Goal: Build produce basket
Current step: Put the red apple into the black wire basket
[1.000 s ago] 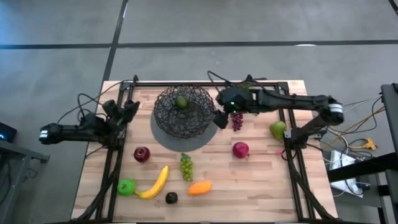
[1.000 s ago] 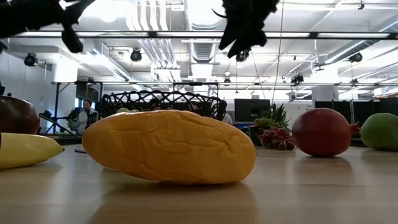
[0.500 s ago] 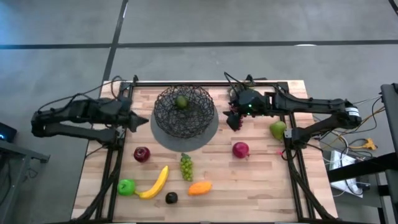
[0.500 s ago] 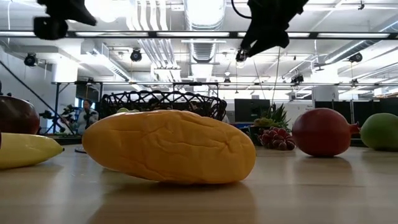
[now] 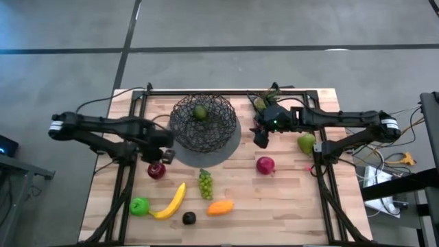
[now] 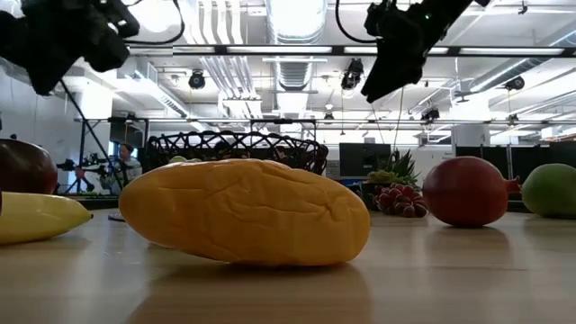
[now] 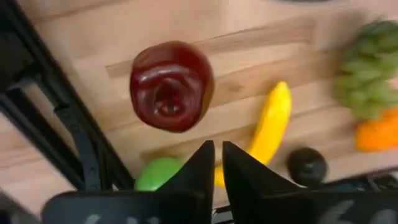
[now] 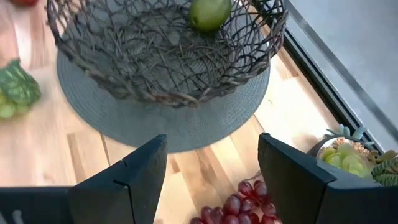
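High view: wire basket [image 5: 203,123] holds one green fruit [image 5: 199,112]. Left gripper [image 5: 160,152], fingers nearly shut and empty, hovers above the dark red apple [image 5: 156,170] at the basket's 7 o'clock; it must open, then descend. Right gripper [image 5: 261,138] waits open at 3 o'clock.

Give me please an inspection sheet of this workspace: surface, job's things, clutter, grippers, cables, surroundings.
Surface: wooden table inside a black frame.
Job's things: basket on a grey disc, one green fruit inside. Loose on the table: dark red apple, green apple, banana, green grapes, orange fruit, avocado, pomegranate, pear, purple grapes.
Clutter: potted plant at the far edge.
Grippers: left gripper shut, over the dark red apple; right gripper open, over the purple grapes.
Cables: wires right of the table.
Surroundings: grey floor; a person far behind.
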`<action>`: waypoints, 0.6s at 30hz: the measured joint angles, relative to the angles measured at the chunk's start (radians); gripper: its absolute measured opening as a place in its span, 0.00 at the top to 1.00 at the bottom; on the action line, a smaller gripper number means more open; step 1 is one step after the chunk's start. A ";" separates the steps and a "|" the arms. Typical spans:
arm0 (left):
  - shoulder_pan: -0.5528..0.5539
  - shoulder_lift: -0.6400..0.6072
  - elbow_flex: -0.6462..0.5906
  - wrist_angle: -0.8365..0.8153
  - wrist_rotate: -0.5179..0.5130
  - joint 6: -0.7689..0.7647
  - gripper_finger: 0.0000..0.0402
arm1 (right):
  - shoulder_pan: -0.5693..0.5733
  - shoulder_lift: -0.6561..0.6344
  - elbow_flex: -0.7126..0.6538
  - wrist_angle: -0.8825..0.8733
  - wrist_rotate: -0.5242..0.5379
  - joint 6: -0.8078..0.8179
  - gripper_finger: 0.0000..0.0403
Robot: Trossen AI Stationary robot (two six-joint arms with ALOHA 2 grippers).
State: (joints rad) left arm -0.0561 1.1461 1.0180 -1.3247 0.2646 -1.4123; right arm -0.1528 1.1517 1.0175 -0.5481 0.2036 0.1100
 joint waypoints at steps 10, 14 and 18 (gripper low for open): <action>-0.051 0.117 0.004 -0.024 0.036 -0.079 0.78 | 0.000 -0.055 -0.014 0.007 0.000 -0.068 0.42; -0.076 0.130 -0.007 -0.028 -0.013 -0.122 0.77 | 0.000 -0.083 -0.014 0.008 0.000 -0.072 0.42; -0.091 0.151 -0.011 -0.042 -0.068 -0.128 0.77 | 0.000 -0.096 -0.014 0.010 0.009 -0.085 0.42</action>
State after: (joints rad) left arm -0.1470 1.2970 1.0069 -1.3671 0.1963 -1.5401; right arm -0.1532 1.0562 1.0039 -0.5377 0.2126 0.0248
